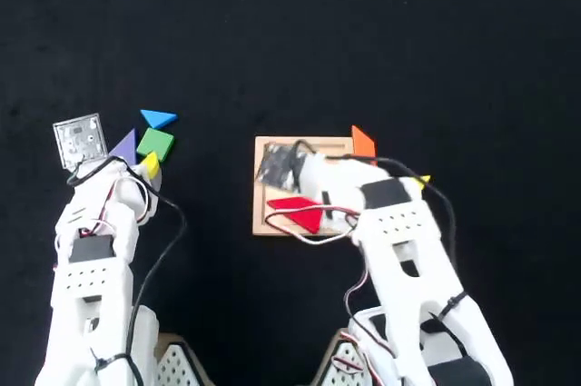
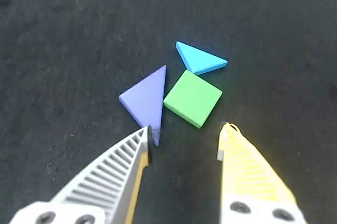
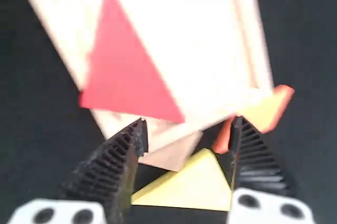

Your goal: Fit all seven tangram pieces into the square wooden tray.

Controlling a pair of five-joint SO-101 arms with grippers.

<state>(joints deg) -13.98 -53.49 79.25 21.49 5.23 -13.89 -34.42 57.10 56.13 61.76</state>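
While the square wooden tray (image 1: pixel 260 213) is sitting mid-table with only the red wooden triangle (image 1: pixel 298 209) lying on it, across its near rim, the remaining pieces are judged outstanding. The left gripper (image 2: pixel 184 134) is hovering, jaws apart and empty, just near of a tight cluster at the left: the purple wooden triangle (image 2: pixel 146 101), the green wooden square (image 2: pixel 192 98) and the blue wooden triangle (image 2: pixel 200 59), all lying flat on the black cloth (image 1: pixel 408 59). Its grey finger (image 2: pixel 124 161) is overlapping the purple triangle's near tip. The right gripper (image 3: pixel 188 129) is hanging by the tray's right side, jaws apart and apparently empty, with the yellow wooden triangle (image 3: pixel 184 187) lying beneath it and the orange wooden triangle (image 1: pixel 363 142) sitting at the tray's far right corner. The pieces are probably handling as light, stiff, thin and smooth. Closing on two opposite edges at mid-length is advisable, because a corner pinch is risking rotation.
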